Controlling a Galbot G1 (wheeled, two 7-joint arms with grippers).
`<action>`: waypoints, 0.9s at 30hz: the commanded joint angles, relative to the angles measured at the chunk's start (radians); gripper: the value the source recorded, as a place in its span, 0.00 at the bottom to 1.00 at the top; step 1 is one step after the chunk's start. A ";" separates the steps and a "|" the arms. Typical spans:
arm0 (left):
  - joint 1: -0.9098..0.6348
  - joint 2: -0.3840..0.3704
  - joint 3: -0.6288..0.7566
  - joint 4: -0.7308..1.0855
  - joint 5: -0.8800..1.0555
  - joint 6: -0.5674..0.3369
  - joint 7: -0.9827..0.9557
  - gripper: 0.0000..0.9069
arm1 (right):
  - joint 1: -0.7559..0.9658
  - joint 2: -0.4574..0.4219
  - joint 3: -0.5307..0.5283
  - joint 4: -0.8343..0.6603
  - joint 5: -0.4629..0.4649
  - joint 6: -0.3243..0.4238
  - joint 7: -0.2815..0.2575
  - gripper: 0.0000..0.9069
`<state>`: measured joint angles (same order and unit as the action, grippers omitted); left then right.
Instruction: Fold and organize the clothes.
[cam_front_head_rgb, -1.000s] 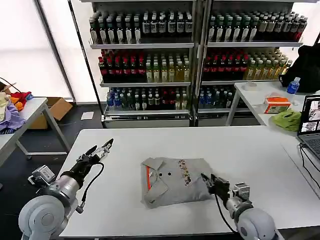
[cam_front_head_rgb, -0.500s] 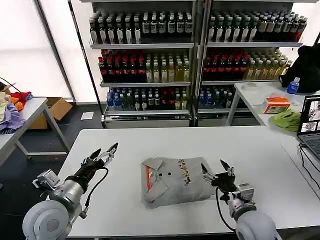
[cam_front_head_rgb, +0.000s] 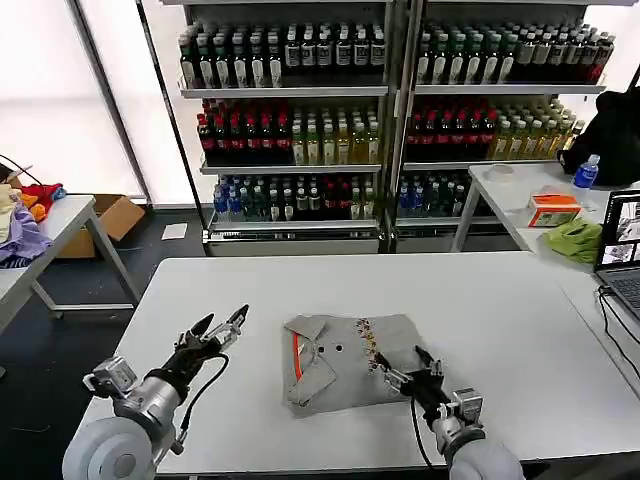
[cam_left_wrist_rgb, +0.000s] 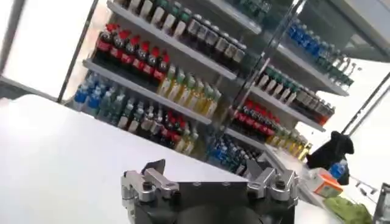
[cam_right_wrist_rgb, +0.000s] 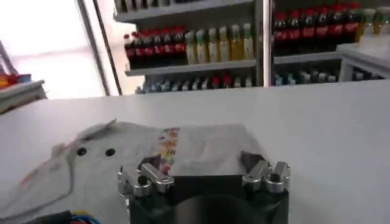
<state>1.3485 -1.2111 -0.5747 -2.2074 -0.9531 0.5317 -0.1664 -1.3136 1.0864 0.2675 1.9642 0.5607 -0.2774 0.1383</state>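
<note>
As both arms slid in, R hand (cam_front_head_rgb: 403, 372) gapes empty over shirt (cam_front_head_rgb: 345, 360), L hand (cam_front_head_rgb: 221, 328) open beside it

Left end effector (cam_front_head_rgb: 222, 325) and right end effector (cam_front_head_rgb: 405, 366), both spread open, low, forward.

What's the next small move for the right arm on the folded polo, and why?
Probably draw the right gripper off to the right, still open. Its jaws are open down at the folded grey polo shirt, gripping nothing. The left gripper, also open, hovers over bare table left of the shirt.
</note>
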 joint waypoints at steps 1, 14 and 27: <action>0.028 -0.034 0.010 -0.034 0.068 -0.003 0.027 1.00 | -0.019 0.009 0.095 0.124 0.027 0.112 -0.060 1.00; 0.227 -0.105 -0.053 -0.059 0.434 -0.148 0.273 1.00 | -0.282 0.022 0.566 0.111 0.004 0.285 -0.231 1.00; 0.267 -0.186 -0.136 -0.033 0.623 -0.284 0.406 1.00 | -0.345 0.054 0.451 0.074 -0.118 0.325 -0.281 1.00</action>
<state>1.5581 -1.3473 -0.6559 -2.2428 -0.4821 0.3321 0.1308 -1.5777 1.1278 0.6951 2.0510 0.5059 -0.0057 -0.0937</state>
